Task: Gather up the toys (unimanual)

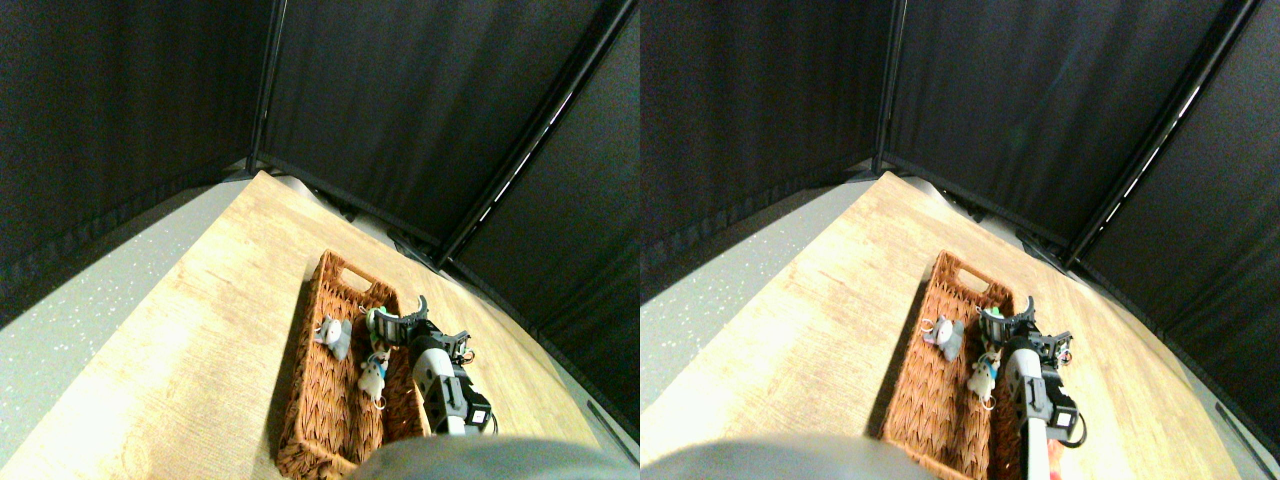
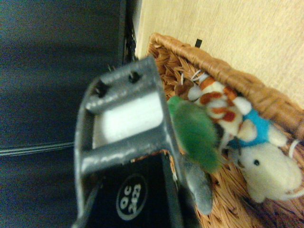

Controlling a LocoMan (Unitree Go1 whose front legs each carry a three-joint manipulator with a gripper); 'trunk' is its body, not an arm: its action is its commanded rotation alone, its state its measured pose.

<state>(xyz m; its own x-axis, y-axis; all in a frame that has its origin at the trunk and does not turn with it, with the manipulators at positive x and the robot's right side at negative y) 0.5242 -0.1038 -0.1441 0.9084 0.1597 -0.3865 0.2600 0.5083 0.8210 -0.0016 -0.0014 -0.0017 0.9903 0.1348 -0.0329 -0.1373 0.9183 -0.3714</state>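
while the tool (image 1: 400,325) hides its grip, whether it clamps the green toy (image 2: 192,130) in the basket (image 1: 320,400) stays unclear.

No label, brand, number or sign can be read on the wicker basket (image 1: 330,400), the toys (image 2: 266,161), the wooden bench (image 1: 200,340) or the dark curtains (image 1: 420,110).

Stereo camera looks forward and down from afar onto the wicker basket (image 1: 330,400). Wrist camera sits close behind the right gripper (image 1: 395,325); both views share that basket.
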